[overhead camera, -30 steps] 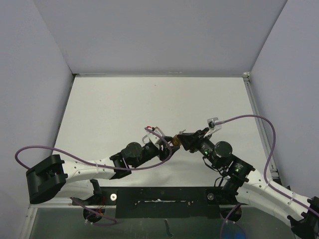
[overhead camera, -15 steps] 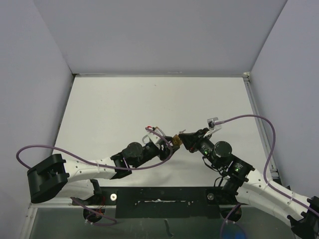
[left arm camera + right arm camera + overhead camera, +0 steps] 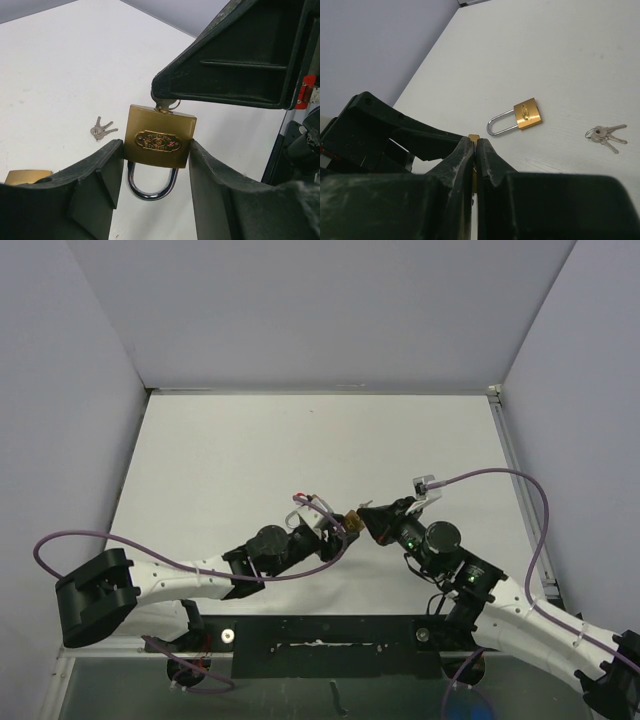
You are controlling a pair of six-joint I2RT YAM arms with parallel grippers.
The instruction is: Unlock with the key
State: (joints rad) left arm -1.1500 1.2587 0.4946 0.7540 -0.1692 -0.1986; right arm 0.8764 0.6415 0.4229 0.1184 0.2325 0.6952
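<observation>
A brass padlock (image 3: 160, 136) hangs off the table with its steel shackle (image 3: 151, 187) pointing toward the left wrist camera. My left gripper (image 3: 156, 152) is shut on its two sides. A silver key (image 3: 168, 104) sticks out of the padlock's far end. My right gripper (image 3: 475, 144) is shut on that key, its black fingers (image 3: 235, 65) meeting the padlock head-on. In the right wrist view only a brass sliver of the padlock (image 3: 473, 136) shows past the fingertips. From above, the padlock (image 3: 352, 521) sits where the left gripper (image 3: 341, 527) and right gripper (image 3: 364, 517) meet.
A second brass padlock (image 3: 527, 114) lies flat on the white table, and a small bunch of spare keys (image 3: 605, 134) lies beside it. The left wrist view shows the same spare keys (image 3: 101, 129) and padlock (image 3: 26, 176). Purple cables loop off both arms.
My right gripper's fingers have closed onto the key at the padlock's end. The right arm shifted slightly; the left arm and padlock stayed in place.
</observation>
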